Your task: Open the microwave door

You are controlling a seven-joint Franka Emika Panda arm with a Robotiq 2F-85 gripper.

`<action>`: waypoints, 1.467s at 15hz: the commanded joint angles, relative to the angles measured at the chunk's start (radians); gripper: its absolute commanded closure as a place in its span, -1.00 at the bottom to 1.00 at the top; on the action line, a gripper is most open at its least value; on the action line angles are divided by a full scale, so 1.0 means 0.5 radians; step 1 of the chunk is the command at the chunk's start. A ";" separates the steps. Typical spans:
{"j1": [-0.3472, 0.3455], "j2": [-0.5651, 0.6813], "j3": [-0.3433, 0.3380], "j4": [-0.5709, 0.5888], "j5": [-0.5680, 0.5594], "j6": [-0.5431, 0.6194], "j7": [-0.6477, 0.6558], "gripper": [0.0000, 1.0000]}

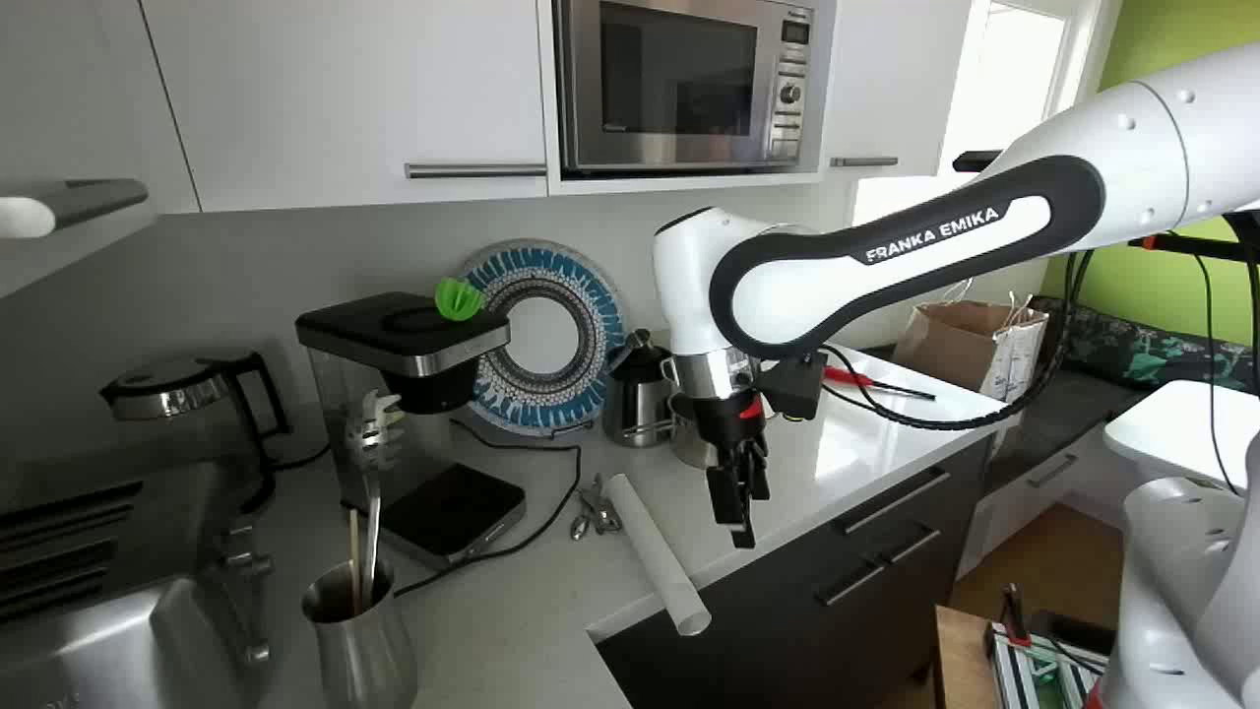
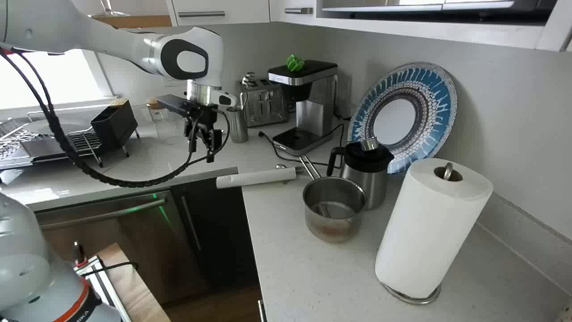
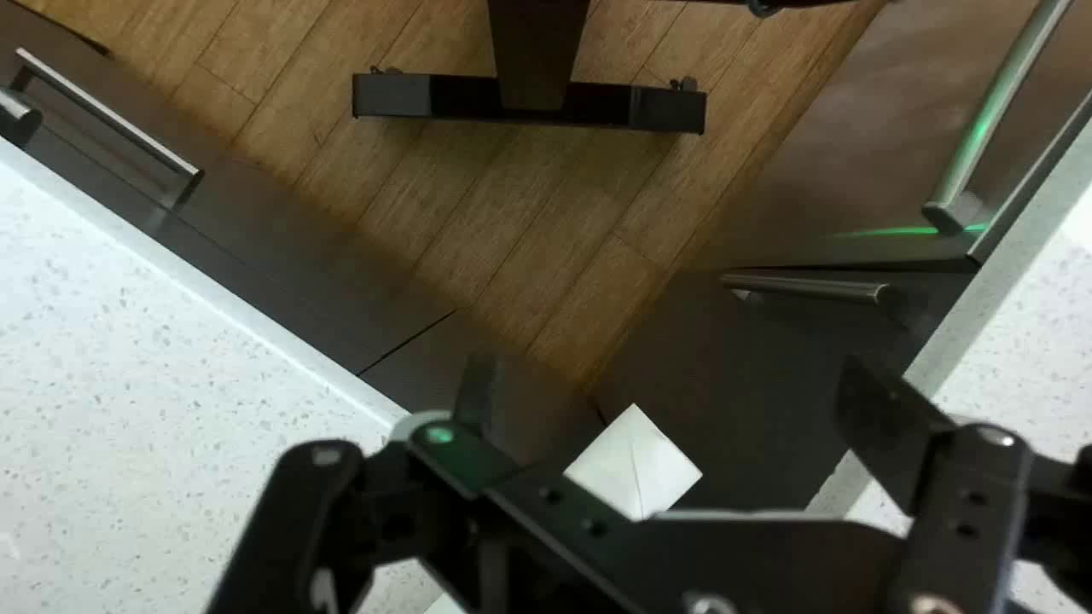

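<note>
Expect a stiff, slippery microwave door (image 1: 672, 81) with fragile glass (image 1: 677, 61); pull at the frame edge (image 1: 766, 87) beside the button panel (image 1: 790, 81). Note fingers (image 3: 891, 422) spread apart, empty.

My arm (image 1: 945, 251): white, with black trim (image 1: 1078, 187) and FRANKA EMIKA lettering (image 1: 932, 234)
I see ribbed black cable (image 2: 120, 182), a silver collar (image 1: 711, 376) and, through the blur, probably screws (image 3: 996, 436) on my black gripper (image 3: 670, 394).
</note>
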 commanded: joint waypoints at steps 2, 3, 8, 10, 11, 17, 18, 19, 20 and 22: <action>-0.001 0.001 0.001 0.003 0.000 -0.004 0.000 -1.00; -0.008 -0.026 0.003 -0.011 -0.020 0.026 0.030 -1.00; -0.104 -0.431 -0.009 -0.182 -0.182 0.097 0.386 -1.00; -0.136 -0.648 0.019 -0.234 -0.314 0.077 0.441 -1.00; -0.153 -0.756 0.033 -0.254 -0.392 0.060 0.446 -1.00; -0.242 -1.070 0.027 -0.184 -0.655 -0.132 0.450 -1.00; -0.263 -1.145 0.021 -0.192 -0.669 -0.148 0.435 -1.00; -0.263 -1.177 0.021 -0.192 -0.665 -0.148 0.426 -1.00; -0.259 -1.174 0.025 -0.192 -0.665 -0.148 0.427 -1.00; -0.281 -1.192 0.011 -0.233 -0.676 0.129 0.550 -1.00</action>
